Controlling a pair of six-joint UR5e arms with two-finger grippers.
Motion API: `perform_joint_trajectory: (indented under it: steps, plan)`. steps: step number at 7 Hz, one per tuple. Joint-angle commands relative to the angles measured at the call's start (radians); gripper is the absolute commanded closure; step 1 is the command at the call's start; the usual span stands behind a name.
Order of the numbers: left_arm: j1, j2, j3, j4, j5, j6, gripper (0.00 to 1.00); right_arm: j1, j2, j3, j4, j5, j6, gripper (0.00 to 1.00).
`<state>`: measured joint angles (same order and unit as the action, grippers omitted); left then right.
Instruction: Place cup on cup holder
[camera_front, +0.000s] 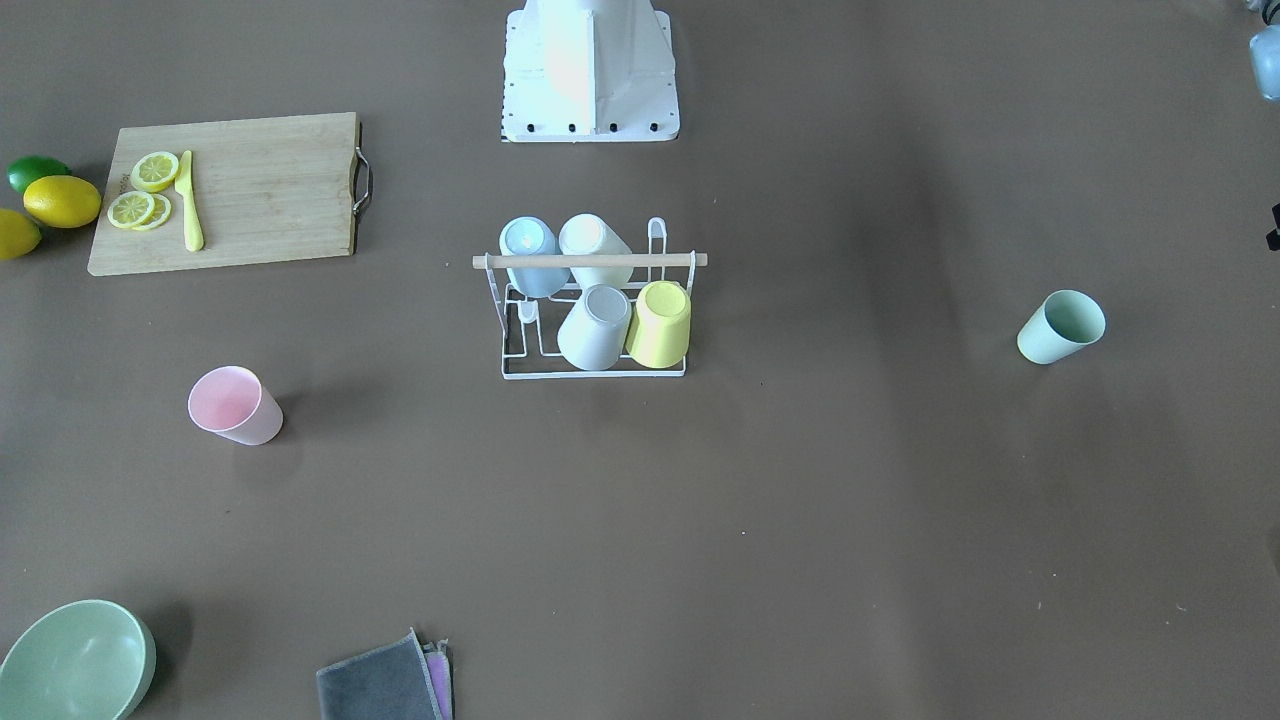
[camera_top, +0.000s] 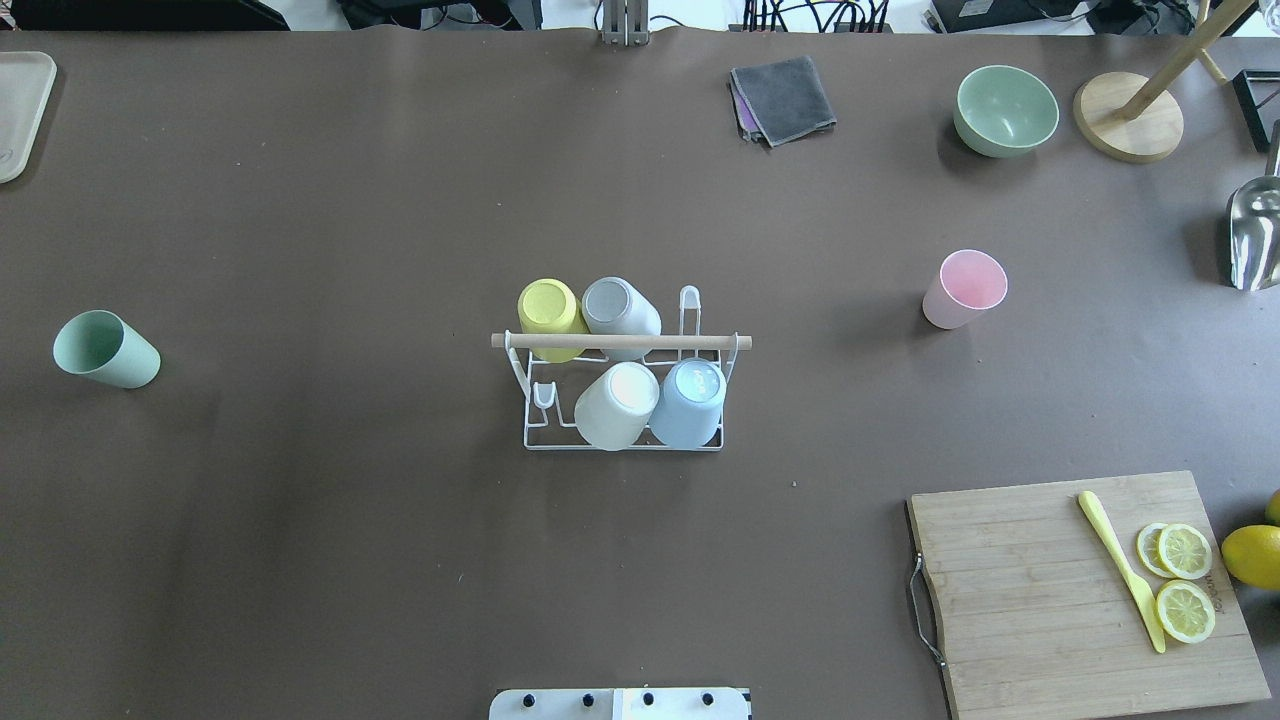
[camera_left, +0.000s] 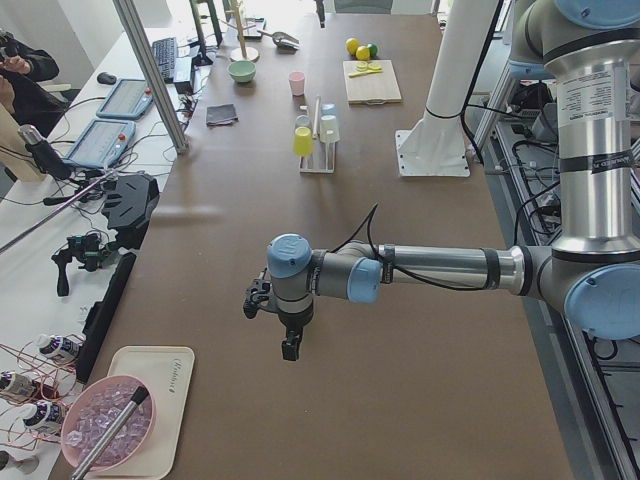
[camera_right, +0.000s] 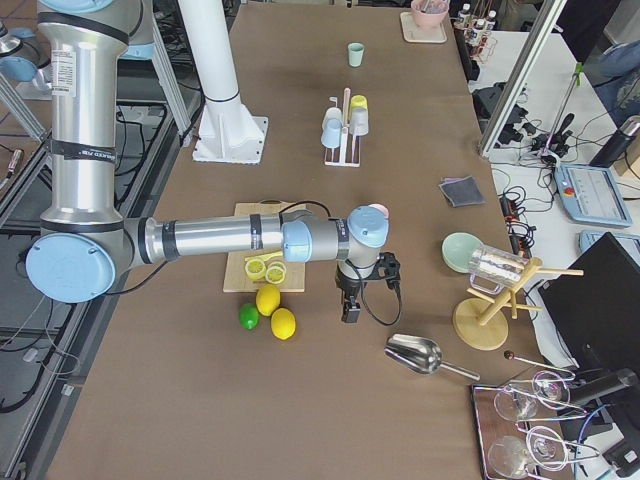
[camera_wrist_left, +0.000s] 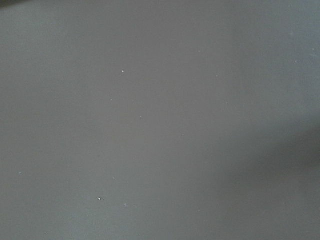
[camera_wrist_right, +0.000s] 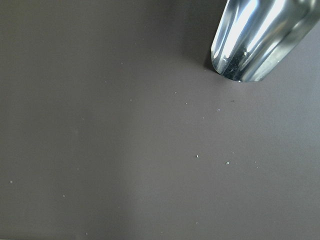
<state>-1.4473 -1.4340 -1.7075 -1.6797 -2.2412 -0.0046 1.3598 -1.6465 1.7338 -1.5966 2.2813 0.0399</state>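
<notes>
Silver-grey arm tubes (camera_left: 440, 268), pale blue joint caps (camera_left: 289, 255), black cable (camera_left: 372, 225), white pedestal (camera_front: 590, 80) with dark screws (camera_front: 572, 128)

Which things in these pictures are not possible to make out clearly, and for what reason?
Left gripper: seen only in the exterior left view, small; open, but the gap is hard to make out.
Right gripper: in the exterior right view and at the top edge of the left one; also open, the gap hard to make out.
Metal scoop: in the right wrist view, cut off by the top edge.
Cup holder: overhead view, prongs hidden under the upturned cups.
</notes>
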Motion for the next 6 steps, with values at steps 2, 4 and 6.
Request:
perform_joint_trajectory:
  steps: [2, 4, 6]
  plan:
    - [-0.001, 0.003, 0.0, 0.0, -0.002, 0.0, 0.02, -0.016, 0.023, 0.044, -0.006, -0.072, 0.0, 0.0]
    - [-0.001, 0.0, -0.001, 0.0, 0.0, 0.0, 0.02, -0.016, 0.028, 0.046, -0.019, -0.068, 0.001, 0.0]
    - [0.001, -0.003, -0.001, 0.002, 0.0, 0.0, 0.02, -0.057, 0.194, 0.043, -0.229, -0.071, -0.009, 0.0]
